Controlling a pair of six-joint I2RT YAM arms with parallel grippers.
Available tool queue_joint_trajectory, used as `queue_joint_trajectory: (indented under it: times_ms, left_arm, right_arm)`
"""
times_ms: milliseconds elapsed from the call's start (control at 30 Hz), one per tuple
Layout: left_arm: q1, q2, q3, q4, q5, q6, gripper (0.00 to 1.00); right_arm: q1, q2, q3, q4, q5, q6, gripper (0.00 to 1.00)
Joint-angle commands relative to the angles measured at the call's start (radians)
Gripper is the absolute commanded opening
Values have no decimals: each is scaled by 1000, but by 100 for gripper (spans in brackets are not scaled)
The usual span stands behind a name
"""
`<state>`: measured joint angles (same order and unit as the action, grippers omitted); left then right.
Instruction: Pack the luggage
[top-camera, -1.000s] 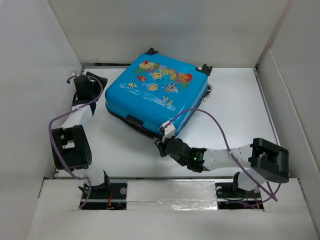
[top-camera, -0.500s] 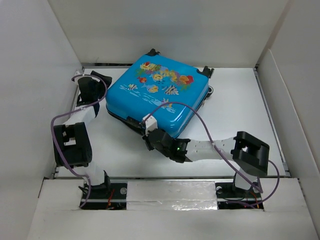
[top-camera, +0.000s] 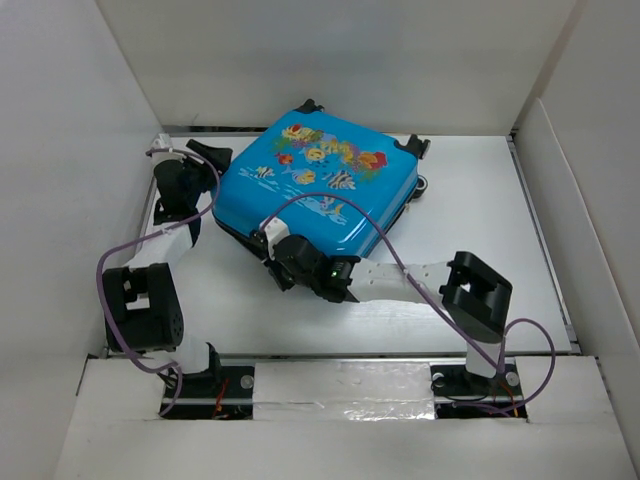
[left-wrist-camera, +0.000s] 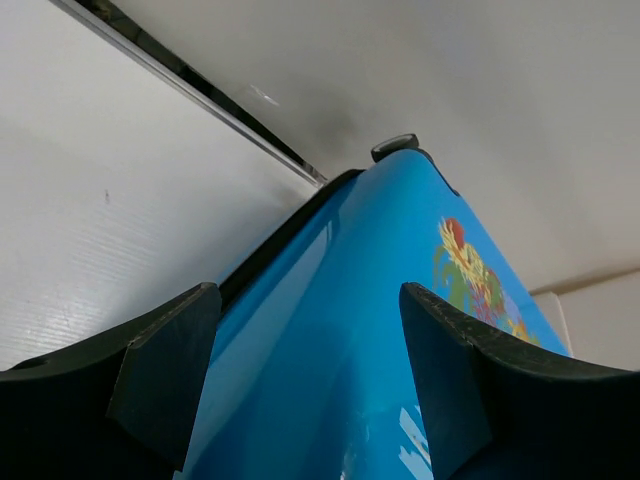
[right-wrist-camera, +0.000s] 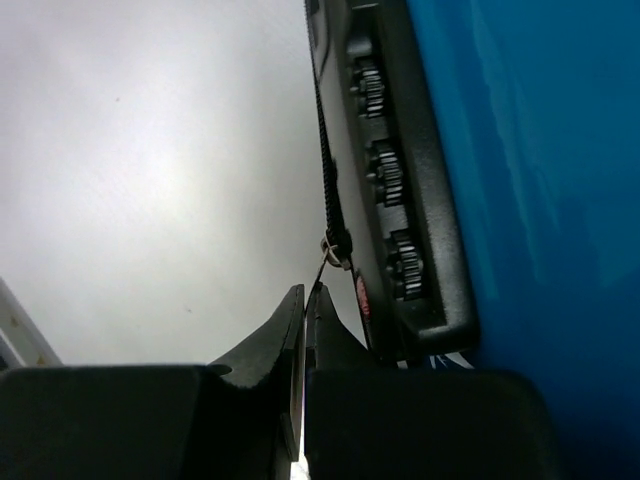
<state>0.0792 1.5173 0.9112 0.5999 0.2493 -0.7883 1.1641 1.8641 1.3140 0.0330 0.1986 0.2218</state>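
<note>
The luggage (top-camera: 320, 185), a bright blue suitcase with a fish print, lies flat and closed on the white table. My left gripper (top-camera: 207, 160) is open at its left corner, with the blue shell (left-wrist-camera: 350, 330) between the two fingers (left-wrist-camera: 165, 370). My right gripper (top-camera: 268, 252) is at the suitcase's near edge, shut on the thin zipper pull (right-wrist-camera: 335, 250) beside the black combination lock (right-wrist-camera: 395, 190). In the right wrist view the fingertips (right-wrist-camera: 300, 300) pinch the pull tab.
White walls box in the table on the left, back and right. A metal rail (top-camera: 340, 355) runs along the near edge. Purple cables (top-camera: 400, 270) loop over both arms. The suitcase's black wheels (top-camera: 412, 145) point to the back.
My right gripper has slid left along the suitcase's near edge, holding the zipper pull. The left gripper has moved a little farther back along the left corner.
</note>
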Motion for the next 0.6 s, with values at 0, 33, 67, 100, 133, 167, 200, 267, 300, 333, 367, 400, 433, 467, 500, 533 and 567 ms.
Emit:
queue_joint_trajectory:
  times_ms: [0, 33, 67, 100, 133, 167, 200, 267, 300, 333, 367, 400, 433, 467, 500, 533, 567]
  left_arm:
    - [-130, 17, -95, -120, 217, -3, 70]
    - [-130, 8, -104, -98, 206, -18, 70]
    - [-130, 3, -112, -91, 197, -22, 70]
    - [-130, 0, -113, -92, 182, -23, 70]
    - [-130, -8, -117, -98, 148, -20, 70]
    - [-118, -11, -120, -95, 137, -22, 70]
    - [-118, -12, -130, -86, 133, -25, 70]
    - [-107, -11, -144, -46, 134, -38, 70]
    - [-96, -9, -153, -32, 137, -51, 70]
    - [-87, -6, -158, -13, 134, -58, 70]
    - [-87, -9, -164, -2, 128, -66, 70]
    - [-87, -11, -176, 14, 122, -74, 70]
    - [-87, -16, -179, 23, 110, -74, 70]
    - [-87, -22, -182, 24, 99, -74, 70]
    - [-87, -25, -187, 23, 87, -72, 70]
    - [-87, -34, -189, 14, 55, -65, 69]
    - [-87, -39, -190, 11, 33, -63, 68]
  right_arm:
    - [78, -78, 91, 207, -395, -133, 12]
    - [89, -104, 59, 203, -361, -131, 26]
    - [89, -158, -19, 206, -331, -118, 43]
    - [89, -189, -60, 209, -291, -81, 55]
    - [89, -224, -105, 212, -269, -67, 66]
    - [89, -299, -149, 212, -254, -58, 70]
    - [63, -339, -227, 194, -245, -43, 73]
    - [42, -417, -292, 165, -248, -38, 77]
    - [25, -493, -342, 124, -219, -21, 77]
    - [-24, -534, -364, 99, -184, -7, 75]
    - [-64, -575, -390, 93, -142, 4, 70]
    - [-117, -659, -419, 93, -83, 39, 63]
    - [-186, -701, -476, 93, -65, 60, 34]
    - [-351, -739, -502, 93, -62, 79, 17]
    - [-433, -773, -527, 93, -51, 100, 7]
    - [-510, -824, -570, 96, -27, 105, 0]
    - [-664, -833, -584, 91, -13, 111, 0]
